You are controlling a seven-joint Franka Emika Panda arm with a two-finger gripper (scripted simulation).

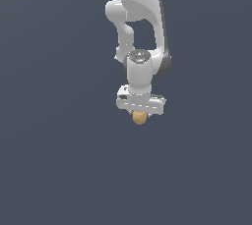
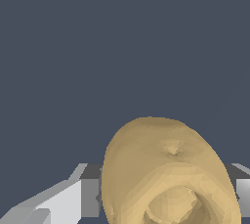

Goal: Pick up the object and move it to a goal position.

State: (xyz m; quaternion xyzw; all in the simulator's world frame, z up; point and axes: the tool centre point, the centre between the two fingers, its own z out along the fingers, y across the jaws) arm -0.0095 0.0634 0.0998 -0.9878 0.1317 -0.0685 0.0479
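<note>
Your tool (image 1: 140, 113) is pointing straight down beneath the white arm (image 1: 140, 27), and it is clamping the object (image 1: 140, 117) between its fingers (image 2: 63, 201). In the wrist view you are seeing one grey-white finger pressing against one flank of the tan-yellow lump (image 2: 168, 174) and the edge of the other finger (image 2: 242, 196) just showing at the opposite flank, so the jaws are closed onto it.

In the exterior view the object is sitting just under the tool's crossbar, only its rounded lower end poking out below, and it is narrower than the tool.

In the wrist view you are looking at an egg-shaped body whose long axis is running away from the camera, the narrower rounded end pointing away from the tool. A small dimple and a larger hollow are marking the near face.

Around it the dark grey-blue surface (image 1: 54, 170) is filling both views, and you cannot tell whether the object is touching it.
</note>
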